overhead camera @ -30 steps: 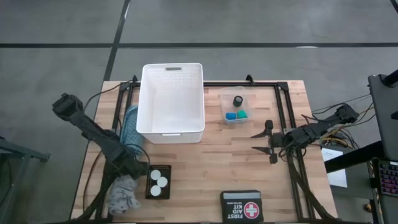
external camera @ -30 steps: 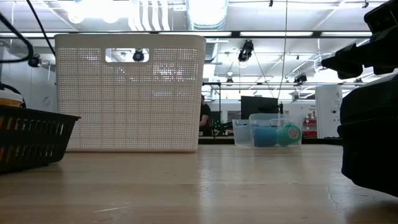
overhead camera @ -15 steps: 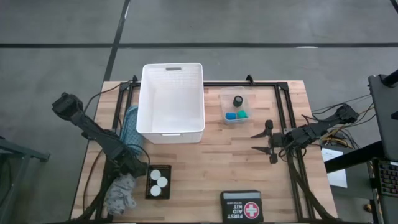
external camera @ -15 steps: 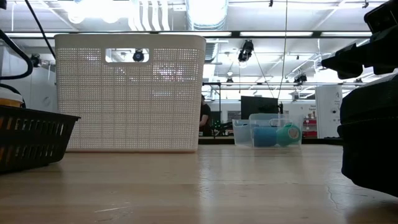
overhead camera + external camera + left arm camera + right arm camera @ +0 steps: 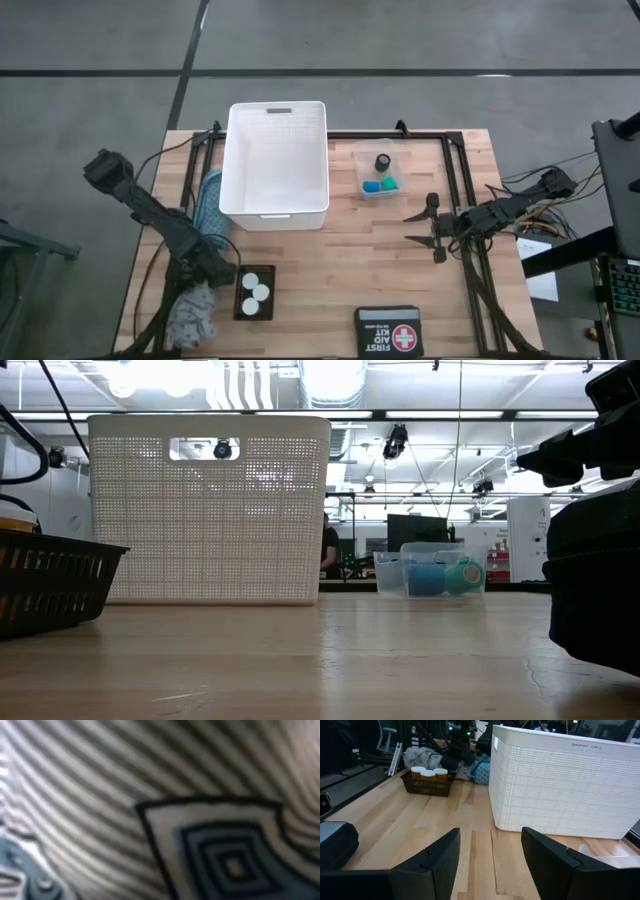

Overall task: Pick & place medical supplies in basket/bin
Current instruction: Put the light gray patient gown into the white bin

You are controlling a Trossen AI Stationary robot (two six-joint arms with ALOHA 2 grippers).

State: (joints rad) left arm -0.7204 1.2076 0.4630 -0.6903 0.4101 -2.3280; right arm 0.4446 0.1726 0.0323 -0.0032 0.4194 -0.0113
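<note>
Under left gripper (image 5: pixel 203 285), blurred striped cloth (image 5: pixel 100 785)

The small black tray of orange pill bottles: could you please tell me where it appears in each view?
High view: black tray, near the table's front left, beside the left gripper.
Low view: far left edge.
Left wrist view: not in it; only striped cloth.
Right wrist view: far upper left.
Shared landmark: the white basket, behind it.

White basket (image 5: pixel 275 160), teal cloth (image 5: pixel 208 200), orange bottles (image 5: pixel 427 773)
</note>
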